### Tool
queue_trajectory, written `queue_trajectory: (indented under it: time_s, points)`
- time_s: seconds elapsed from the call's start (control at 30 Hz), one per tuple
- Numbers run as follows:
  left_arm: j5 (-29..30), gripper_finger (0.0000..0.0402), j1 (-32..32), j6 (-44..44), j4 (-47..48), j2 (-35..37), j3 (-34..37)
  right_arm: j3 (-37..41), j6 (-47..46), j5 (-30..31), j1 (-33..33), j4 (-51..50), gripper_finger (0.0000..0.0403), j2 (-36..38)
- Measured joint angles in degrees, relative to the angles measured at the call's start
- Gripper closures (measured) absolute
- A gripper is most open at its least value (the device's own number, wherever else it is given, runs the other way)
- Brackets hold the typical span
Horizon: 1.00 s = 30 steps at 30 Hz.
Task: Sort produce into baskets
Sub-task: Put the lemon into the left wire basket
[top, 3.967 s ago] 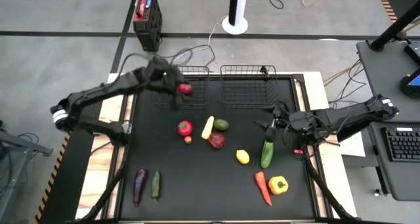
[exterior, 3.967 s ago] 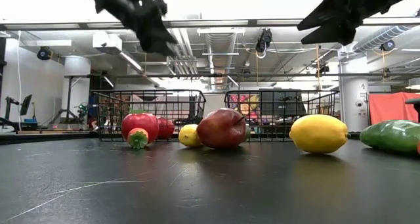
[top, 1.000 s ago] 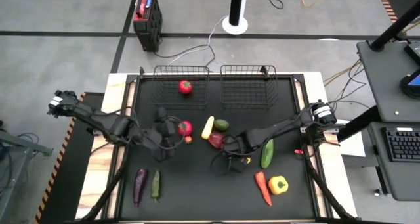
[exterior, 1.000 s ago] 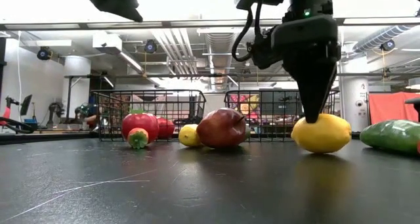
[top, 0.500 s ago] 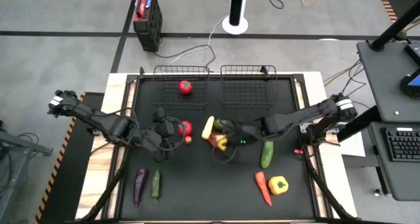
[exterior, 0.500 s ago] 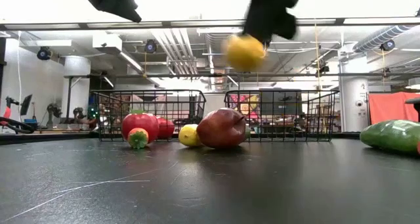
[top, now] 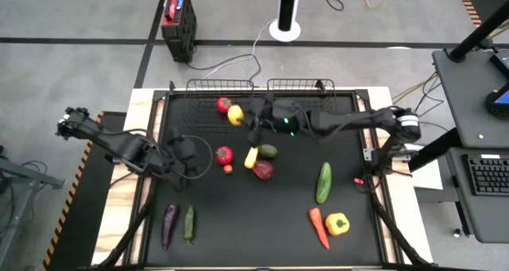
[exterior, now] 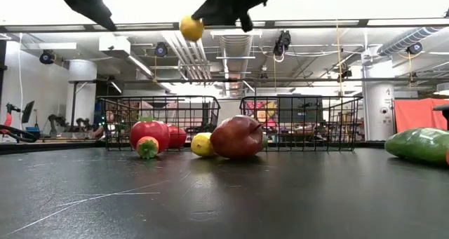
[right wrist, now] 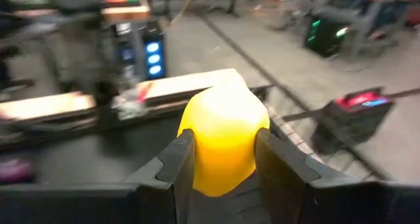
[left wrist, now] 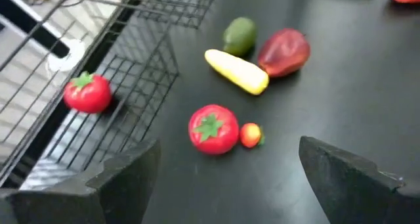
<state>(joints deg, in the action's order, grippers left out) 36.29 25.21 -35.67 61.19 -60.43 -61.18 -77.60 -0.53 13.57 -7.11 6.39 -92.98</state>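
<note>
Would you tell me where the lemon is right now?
The lemon is held in the right gripper, in the air over the left basket, beside the tomato lying in it, per the high view.

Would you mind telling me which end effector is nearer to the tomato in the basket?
Right. The right end effector, holding the lemon, is beside the tomato; the left end effector hovers farther off.

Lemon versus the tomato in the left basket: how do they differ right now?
The lemon is yellow and held in the right gripper, up in the air over the left basket; the tomato is red with a green top and lies loose on the basket floor, ungripped. In the high view the lemon sits just beside the tomato. Both are small and roundish.
</note>
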Motion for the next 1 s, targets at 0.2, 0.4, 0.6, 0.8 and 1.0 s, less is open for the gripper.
queue_trajectory:
  time_s: [0.2,0.4,0.6,0.8,1.0]
  points:
    - [1.8,0.0058,0.0,-1.5,1.9,1.9,-0.2,-3.3,2.9,-0.4,-5.9,2.6,0.0268,-5.9]
    - [3.8,0.0058,0.0,-1.3,2.1,3.2,-0.2,-7.5,5.9,-0.6,-8.3,1.9,0.0268,-10.8]
    - [5.4,0.0058,0.0,-1.1,2.5,3.6,-0.2,-10.6,9.8,-0.6,-8.5,2.8,0.0268,-14.2]
    - [6.7,0.0058,0.0,-1.1,2.9,3.6,-0.2,-10.5,12.9,-0.7,-8.6,11.1,0.0268,-17.0]
    - [6.8,0.0058,0.0,-1.1,2.9,3.6,-0.2,-10.4,14.6,-0.7,-8.6,17.8,0.0268,-21.6]
